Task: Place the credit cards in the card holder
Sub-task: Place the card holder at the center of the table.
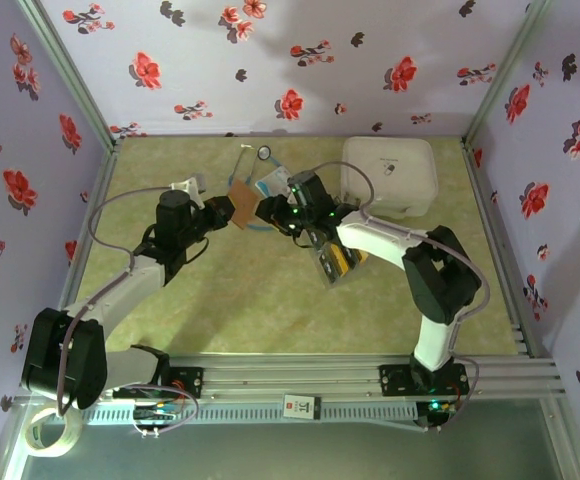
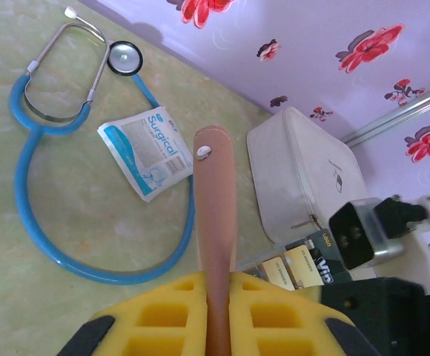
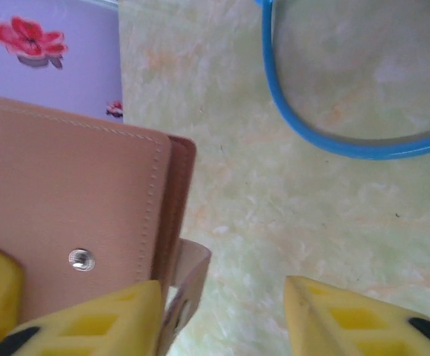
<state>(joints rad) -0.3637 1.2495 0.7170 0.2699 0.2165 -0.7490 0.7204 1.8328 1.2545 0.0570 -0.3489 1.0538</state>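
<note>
Top camera overhead, far; wrist cameras close, both sharing card holder.

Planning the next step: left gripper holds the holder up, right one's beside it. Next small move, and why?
Probably shift the right gripper sideways so its open jaws straddle the loose strap, then close. The left gripper clamps the card holder folded shut, and the credit cards aren't picked up yet, so it likely needs opening first.
</note>
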